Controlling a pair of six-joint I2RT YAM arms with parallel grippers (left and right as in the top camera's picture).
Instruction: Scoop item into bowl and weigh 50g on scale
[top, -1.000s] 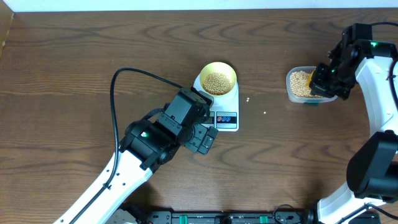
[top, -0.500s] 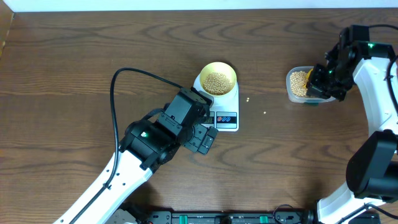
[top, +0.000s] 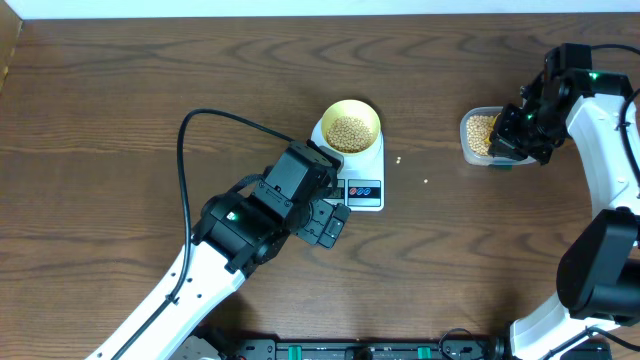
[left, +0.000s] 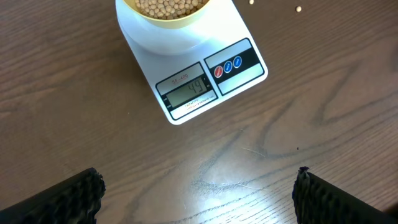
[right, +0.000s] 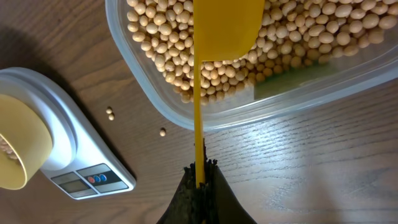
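Table (top: 150, 90): brown wood-grain surface; everything is set on it.
Left gripper (left: 199, 199): held spread and empty above bare wood.
Right gripper (right: 200, 180): clamped on the handle of the yellow plastic scoop (right: 224, 25).
Scale (left: 186, 45): white flat digital kitchen scale; about 49 appears to be displayed, so 50 g is judged not yet reached.
Tub (right: 280, 102): clear rectangular plastic tub, well apart from the scale.
Bowl (right: 28, 140): small round pale-yellow bowl, seated on the scale, partly filled.
Scoop: held over the tub's contents; a small top-up is judged to be left.
Beans (right: 155, 37): small round tan beans, heaped in tub and bowl; a few strays (right: 110, 112) are scattered between.
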